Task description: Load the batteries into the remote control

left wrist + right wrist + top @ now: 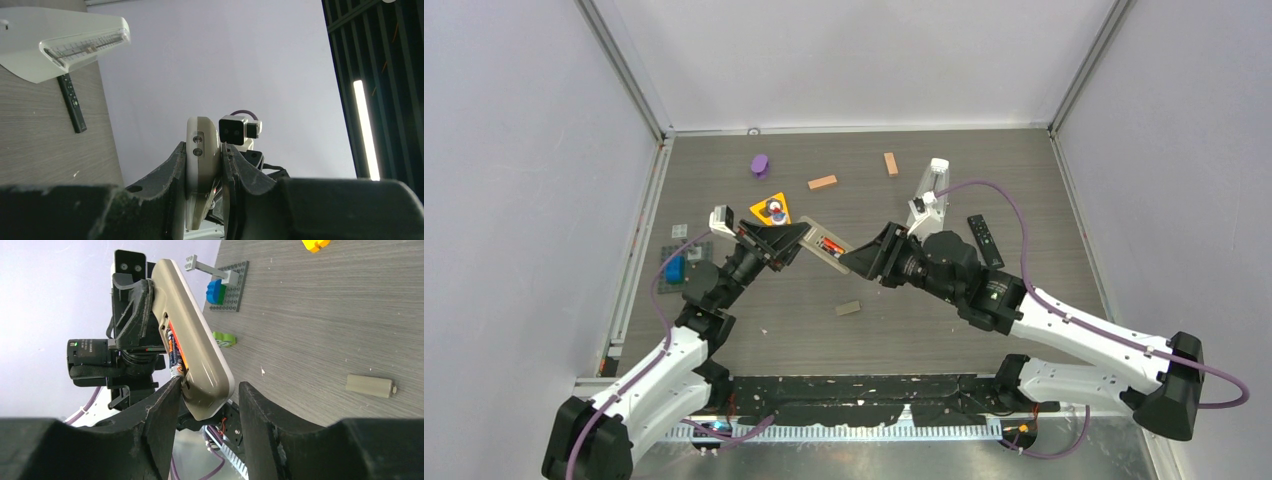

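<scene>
L gripper is clamped on one end of the beige remote control. It holds the remote tilted in the air over the middle of the table, w/ the battery bay open. The batteries sit in the bay, red-orange and dark, one w/ a silver end showing. R gripper has its jaws apart, straddling the remote's free end. One finger touches beside the bay; the other stands off w/ a gap. A grey battery cover lies flat between table middle and near edge. A black remote lies toward the right edge. A Lego plate w/ blue & green bricks lies toward the left edge.
</scene>
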Motion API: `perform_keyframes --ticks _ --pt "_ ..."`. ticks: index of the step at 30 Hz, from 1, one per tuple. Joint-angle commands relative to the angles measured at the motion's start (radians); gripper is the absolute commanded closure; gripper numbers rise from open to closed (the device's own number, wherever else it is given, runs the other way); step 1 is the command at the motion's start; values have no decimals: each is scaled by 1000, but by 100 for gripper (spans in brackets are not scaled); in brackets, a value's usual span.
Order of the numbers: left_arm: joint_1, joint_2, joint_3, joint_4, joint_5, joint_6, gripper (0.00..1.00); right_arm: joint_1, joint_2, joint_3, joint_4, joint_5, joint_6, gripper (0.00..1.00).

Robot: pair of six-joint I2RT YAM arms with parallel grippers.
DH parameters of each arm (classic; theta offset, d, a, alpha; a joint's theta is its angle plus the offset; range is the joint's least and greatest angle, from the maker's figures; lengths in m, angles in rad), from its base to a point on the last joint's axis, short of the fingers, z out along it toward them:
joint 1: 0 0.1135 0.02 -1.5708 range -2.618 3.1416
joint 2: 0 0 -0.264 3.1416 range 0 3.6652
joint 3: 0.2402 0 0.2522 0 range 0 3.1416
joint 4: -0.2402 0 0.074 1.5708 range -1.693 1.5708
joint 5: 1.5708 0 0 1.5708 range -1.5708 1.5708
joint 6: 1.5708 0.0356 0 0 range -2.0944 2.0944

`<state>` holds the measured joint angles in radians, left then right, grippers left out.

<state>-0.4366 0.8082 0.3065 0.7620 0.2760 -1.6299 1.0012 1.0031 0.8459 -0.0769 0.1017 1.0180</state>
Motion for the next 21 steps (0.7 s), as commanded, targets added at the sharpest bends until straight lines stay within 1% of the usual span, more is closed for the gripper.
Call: perform_keyframes --ticks 1,5,9,13,17,21 --pt "-17 -31 7 132 94 10 100 -9 49 60 -81 -5 23 49" --pt "-17 -35 9 167 112 35 100 -21 87 89 -143 -19 33 53" --pt "-17 -35 14 200 131 71 100 -30 109 95 -164 -38 44 54" --pt "-17 -36 6 221 132 94 100 -38 128 111 -198 -42 39 53" --pt "-17 -51 -8 199 102 136 100 -41 149 137 -256 -25 40 53" --pt "-17 -67 -13 166 78 174 100 -42 168 169 -320 -1 39 48"
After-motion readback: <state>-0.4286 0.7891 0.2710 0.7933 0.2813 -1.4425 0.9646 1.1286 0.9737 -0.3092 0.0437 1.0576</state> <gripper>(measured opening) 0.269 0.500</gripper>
